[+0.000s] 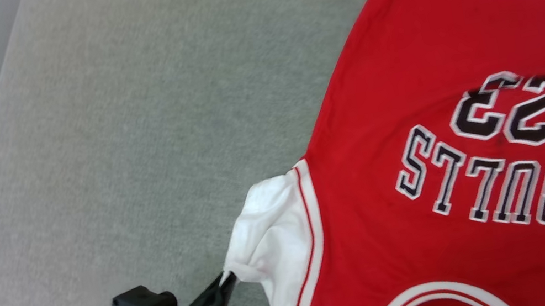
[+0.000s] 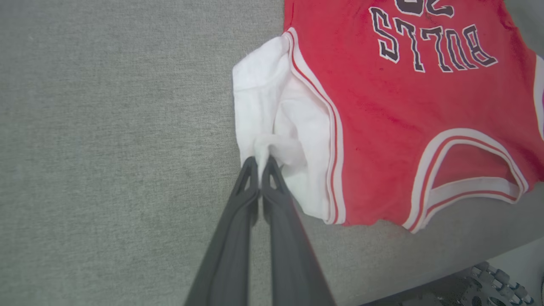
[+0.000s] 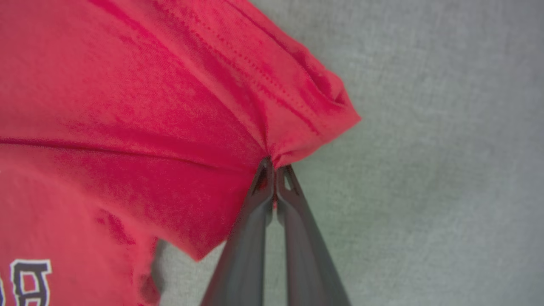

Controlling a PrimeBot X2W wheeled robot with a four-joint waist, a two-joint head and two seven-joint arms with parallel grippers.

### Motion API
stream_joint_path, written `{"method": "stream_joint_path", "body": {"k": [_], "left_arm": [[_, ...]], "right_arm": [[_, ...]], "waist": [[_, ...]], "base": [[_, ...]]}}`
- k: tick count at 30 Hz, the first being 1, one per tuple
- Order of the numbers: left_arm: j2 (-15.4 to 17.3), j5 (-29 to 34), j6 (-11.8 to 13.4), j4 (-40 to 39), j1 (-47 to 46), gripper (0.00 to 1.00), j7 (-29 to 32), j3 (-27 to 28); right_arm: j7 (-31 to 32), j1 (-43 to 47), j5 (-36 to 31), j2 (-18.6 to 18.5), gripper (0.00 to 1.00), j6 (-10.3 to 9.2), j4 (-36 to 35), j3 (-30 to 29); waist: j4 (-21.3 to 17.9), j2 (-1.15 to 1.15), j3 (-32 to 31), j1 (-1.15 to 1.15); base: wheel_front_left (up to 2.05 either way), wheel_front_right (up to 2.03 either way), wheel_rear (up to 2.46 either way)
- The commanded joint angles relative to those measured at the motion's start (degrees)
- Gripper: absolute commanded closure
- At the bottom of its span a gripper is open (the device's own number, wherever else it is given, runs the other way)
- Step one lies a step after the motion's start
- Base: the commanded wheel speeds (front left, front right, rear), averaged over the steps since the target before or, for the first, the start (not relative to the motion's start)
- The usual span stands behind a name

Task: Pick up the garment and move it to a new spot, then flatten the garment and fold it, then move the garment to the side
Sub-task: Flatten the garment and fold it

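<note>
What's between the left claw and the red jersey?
Nothing. In the left wrist view the left gripper is pinched shut on the white sleeve of the jersey, with no gap.

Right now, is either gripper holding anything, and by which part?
Both hold the garment. The left gripper pinches a bunch of the white sleeve. The right gripper pinches red fabric just inside a hemmed corner.
</note>
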Motion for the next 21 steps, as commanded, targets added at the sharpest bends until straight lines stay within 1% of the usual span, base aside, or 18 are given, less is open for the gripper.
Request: {"method": "stream_joint_path", "body": {"k": [1,7,11,14,21], "left_arm": [[0.49,-0.34,0.32,0.25,0.61,1.0,-0.42,0.57],[1.98,-1.08,1.57,1.83,2.5,1.0,-0.44,1.36],[1.43,-1.09,1.86,3.78,3.49,1.0,-1.79,1.44],[-0.07,-1.82,1.81,5.44,4.51,1.0,-3.65,1.47],[-0.73,-1.77,1.48,7.93,4.67,1.0,-5.69,1.56]], "right_arm": [[-0.28,3.95,0.94,0.47,1.0,-0.02,0.17,0.29],[-2.15,14.7,6.01,3.09,1.0,-0.02,-4.01,-1.33],[-2.68,22.83,9.93,6.63,1.0,-0.02,-8.61,-4.18],[-2.97,29.24,11.18,8.84,1.0,-0.02,-12.58,-5.92],[-3.58,43.15,12.86,12.96,1.0,-0.02,-20.03,-6.59]], "waist": [[-3.96,0.0,-4.52,0.0],[-8.55,0.0,-10.87,0.0],[-11.11,0.0,-14.04,0.0],[-12.99,0.0,-15.65,0.0],[-15.91,0.0,-17.34,0.0]], "base": [[0.0,0.0,0.0],[0.0,0.0,0.0],[0.0,0.0,0.0],[0.0,0.0,0.0],[0.0,0.0,0.0]]}}
